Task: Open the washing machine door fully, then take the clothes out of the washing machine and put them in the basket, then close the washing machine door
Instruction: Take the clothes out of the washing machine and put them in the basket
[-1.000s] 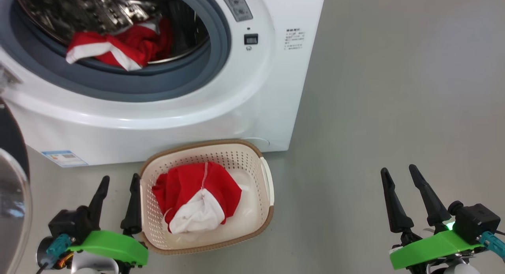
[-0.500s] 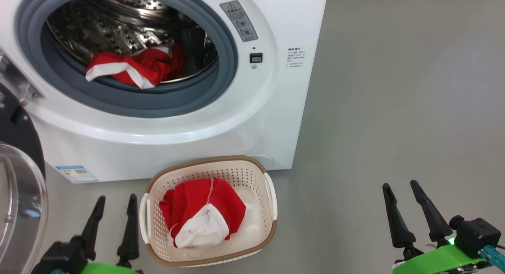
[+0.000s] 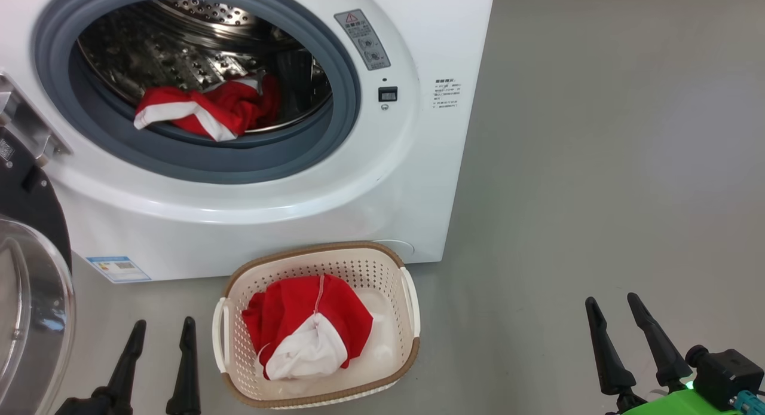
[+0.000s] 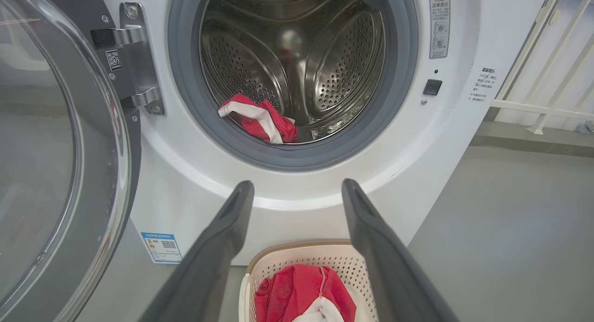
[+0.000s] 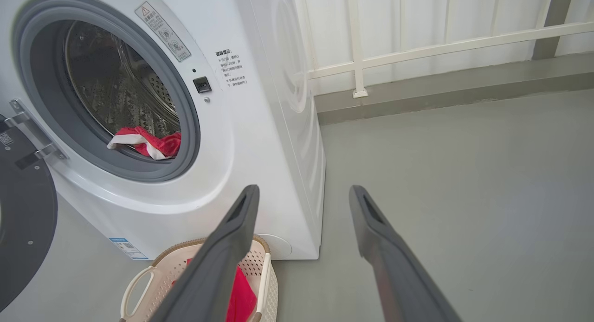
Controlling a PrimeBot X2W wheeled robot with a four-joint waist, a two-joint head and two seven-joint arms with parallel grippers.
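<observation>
The basket (image 3: 317, 247) — mouth up — lies lengthwise along the washing machine (image 3: 251, 226) front.

Our left gripper (image 3: 164, 321) and right gripper (image 3: 611, 298) both have long matte black fingers tapering to blunt tips. On the right one we've also got a bright green bracket (image 3: 675, 404), a boxy black module (image 3: 726, 370), a teal plug (image 3: 750, 400) and a tiny green light (image 3: 688, 384).
</observation>
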